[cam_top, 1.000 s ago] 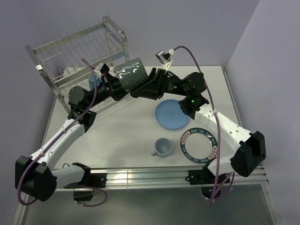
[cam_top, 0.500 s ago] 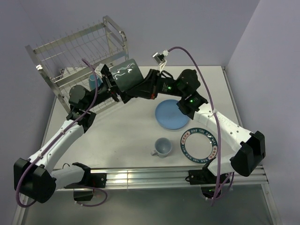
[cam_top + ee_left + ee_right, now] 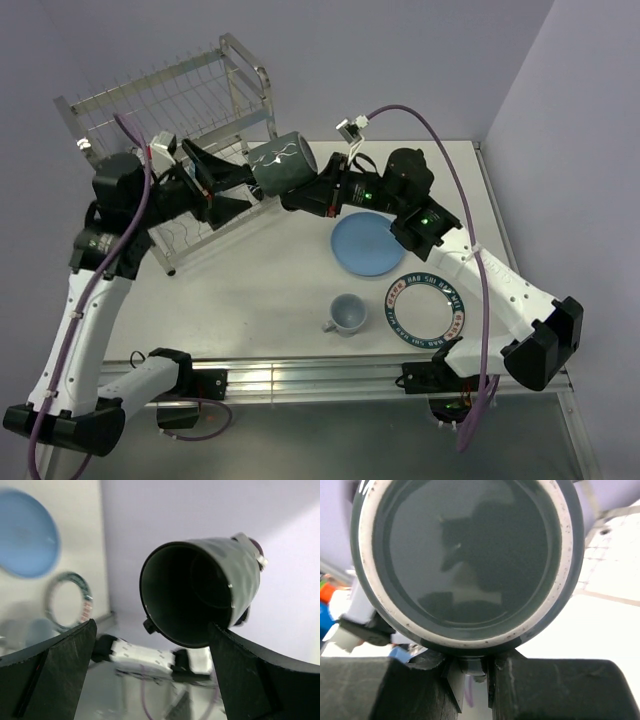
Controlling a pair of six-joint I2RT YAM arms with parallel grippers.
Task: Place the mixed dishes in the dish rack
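Lilac walls on three sides; white tabletop [image 3: 260, 290] below, both arm bases at its near edge.

1. Dish rack [image 3: 170, 100]: two-tier shiny steel wire rack at the far left corner of the tabletop, set at a slant. Contents cannot be told, because the left arm covers the lower shelf.

2. Dark mug [image 3: 282, 165]: glazed grey-green with a pale squiggle on its side. It is off the tabletop, held in the air on its side just in front of the rack's right end, mouth toward the left arm and base toward the right.

3. Right gripper [image 3: 312, 190]: grips the dark mug from the base end with its fingers drawn close together. This is probably on the handle, though the wrist view shows only the round base above a narrow gap. Held this way, the mouth is free for the other arm.

4. Left gripper [image 3: 245, 187]: fingers spread wide on either side of the mug's mouth, not touching it. This is likely a handover, though the rack lies on the left arm's side — the left arm has given the mug to the right.

5. Light-blue plate [image 3: 368, 243]: round, flat on the tabletop, right of centre.

6. White plate with dark lettered rim [image 3: 425, 310]: flat, toward the near right corner.

7. Pale cup [image 3: 348, 313]: upright, toward the near edge about midway along it, handle to the left.

Items 5–7 are not yet loaded and sit well apart from the rack.
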